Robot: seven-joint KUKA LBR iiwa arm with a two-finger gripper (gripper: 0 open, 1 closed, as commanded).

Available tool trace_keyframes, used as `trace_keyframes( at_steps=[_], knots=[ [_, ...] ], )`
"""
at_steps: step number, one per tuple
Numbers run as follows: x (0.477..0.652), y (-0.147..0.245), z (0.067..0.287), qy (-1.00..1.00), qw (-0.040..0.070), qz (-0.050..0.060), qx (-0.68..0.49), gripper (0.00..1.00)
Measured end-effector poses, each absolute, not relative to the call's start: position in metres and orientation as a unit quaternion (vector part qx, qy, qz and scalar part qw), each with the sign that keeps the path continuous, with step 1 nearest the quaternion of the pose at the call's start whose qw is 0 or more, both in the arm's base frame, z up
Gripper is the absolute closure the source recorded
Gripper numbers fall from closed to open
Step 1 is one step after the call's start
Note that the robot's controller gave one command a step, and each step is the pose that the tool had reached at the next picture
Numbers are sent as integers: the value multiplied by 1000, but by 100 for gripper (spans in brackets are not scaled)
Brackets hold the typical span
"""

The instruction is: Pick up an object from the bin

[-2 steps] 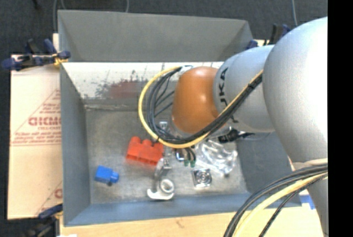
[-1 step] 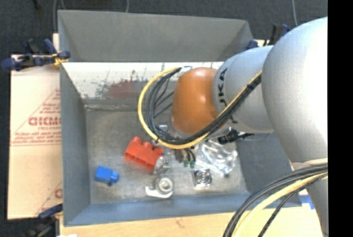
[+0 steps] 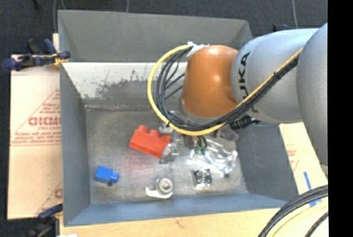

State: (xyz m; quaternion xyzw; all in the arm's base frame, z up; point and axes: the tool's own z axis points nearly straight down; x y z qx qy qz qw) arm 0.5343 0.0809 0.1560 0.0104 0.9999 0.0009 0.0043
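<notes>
Tool [image 3: 174, 147]: I see it low in the bin [image 3: 73, 136], just at the 3 o'clock end of a red block [image 3: 148, 141].
Tool state: I cannot tell, wide or narrow.
Red block: near the floor's middle.
Blue piece [image 3: 106, 175]: at 8 o'clock from the block, well apart.
Silver ring-like part [image 3: 161, 188]: at 6 o'clock.

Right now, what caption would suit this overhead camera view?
Gripper low in a grey bin beside a red block; blue piece and metal parts nearby.
</notes>
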Motion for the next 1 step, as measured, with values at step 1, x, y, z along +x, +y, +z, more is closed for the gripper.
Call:
trace_keyframes(
  at_steps=[1],
  knots=[
    [542,91,247,1000,6,1,-1,100]
  ],
)
